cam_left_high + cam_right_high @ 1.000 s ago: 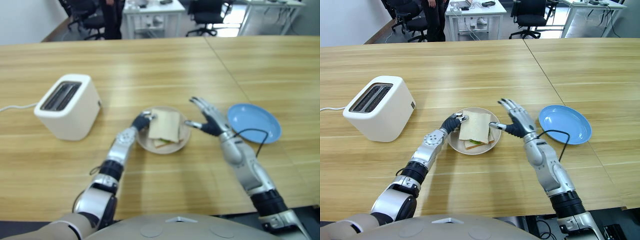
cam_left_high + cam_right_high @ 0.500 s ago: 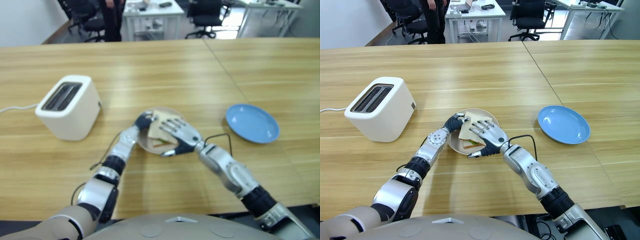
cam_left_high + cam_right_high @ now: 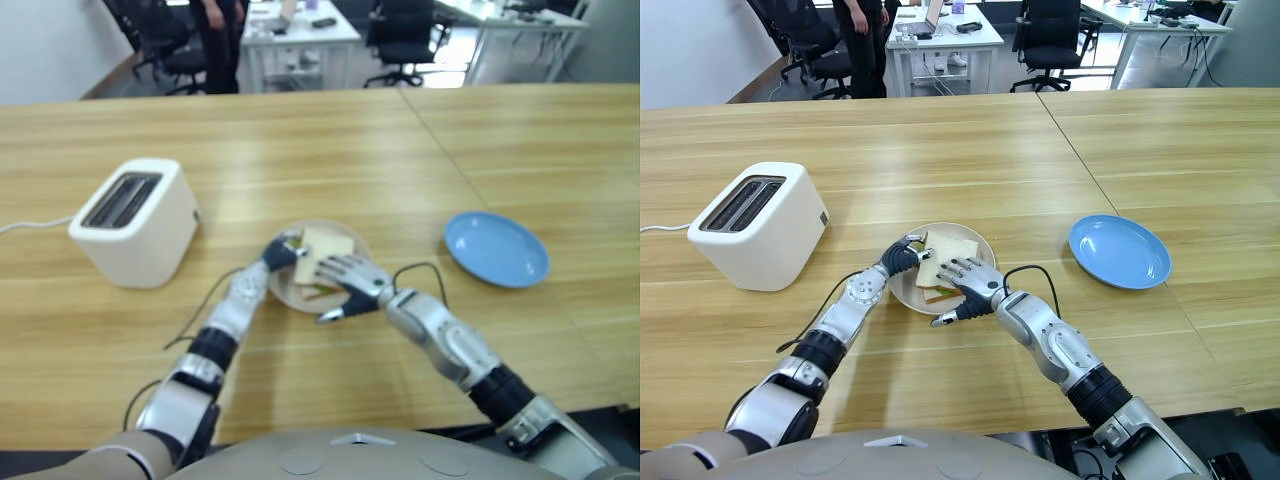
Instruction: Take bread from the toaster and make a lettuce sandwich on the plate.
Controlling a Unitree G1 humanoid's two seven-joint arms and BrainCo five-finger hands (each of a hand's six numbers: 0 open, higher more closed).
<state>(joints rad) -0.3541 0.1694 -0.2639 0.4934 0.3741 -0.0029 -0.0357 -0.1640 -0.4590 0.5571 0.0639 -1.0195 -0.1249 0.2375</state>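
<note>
A sandwich (image 3: pixel 948 256) with a pale top bread slice lies on the beige plate (image 3: pixel 987 250) mid-table; a bit of green lettuce (image 3: pixel 938 296) peeks out at its near edge. My left hand (image 3: pixel 902 257) sits at the slice's left edge with its fingers curled on the bread. My right hand (image 3: pixel 965 285) lies flat and open on the near part of the sandwich, fingers spread. The white toaster (image 3: pixel 758 222) stands to the left, its slots showing dark.
A blue plate (image 3: pixel 1118 250) lies bare to the right of the sandwich. A black cable (image 3: pixel 1032 270) loops from my right wrist over the table. The toaster's white cord (image 3: pixel 660 228) runs off the left edge. Chairs and desks stand beyond the table.
My right hand has come down from beside the plate, swung left and settled flat on the sandwich. The left hand has kept its hold at the slice's edge. The view has shifted slightly.
</note>
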